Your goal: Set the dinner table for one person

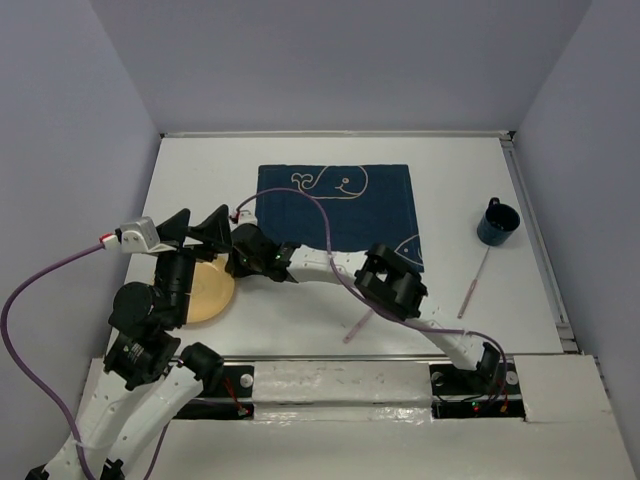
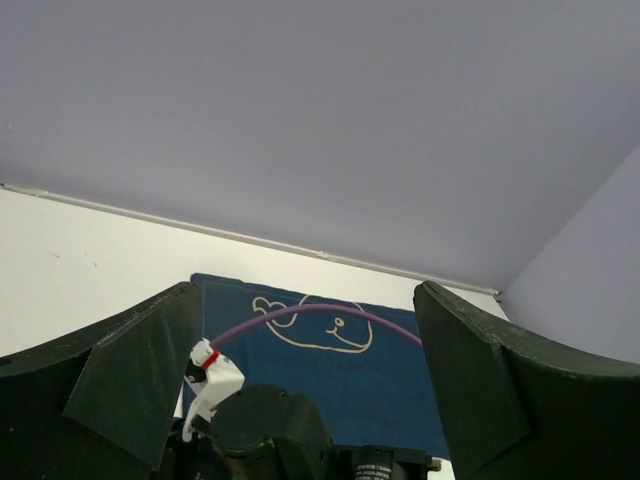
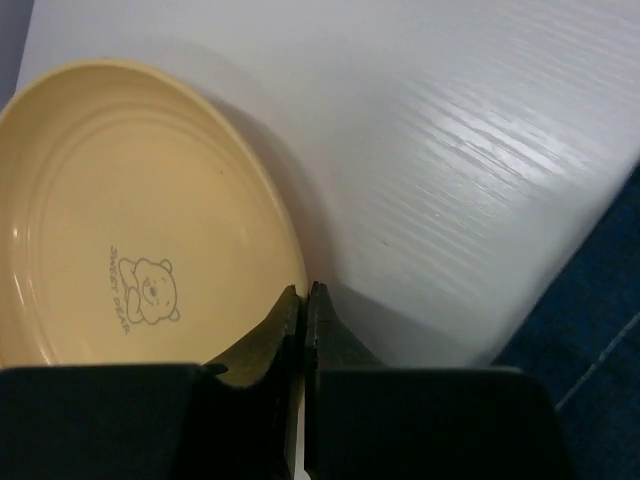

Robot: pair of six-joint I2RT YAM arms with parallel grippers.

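A cream-yellow plate point(image 1: 208, 292) with a small bear print lies on the white dinner table point(image 1: 195, 180), left of the navy whale placemat point(image 1: 335, 205). My right gripper point(image 1: 233, 267) reaches across to the plate's right edge. In the right wrist view it point(image 3: 303, 296) is shut on the rim of the plate point(image 3: 130, 220), one finger inside the rim and one outside. My left gripper point(image 1: 196, 228) is open and empty, held above the table just behind the plate. In the left wrist view it point(image 2: 305, 300) looks over the right wrist toward the placemat point(image 2: 380, 370).
A dark blue mug point(image 1: 497, 222) stands at the right of the placemat. A thin pink utensil point(image 1: 473, 283) lies in front of the mug. Another pink utensil point(image 1: 358, 325) lies near the front edge under the right arm. Lavender walls surround the table.
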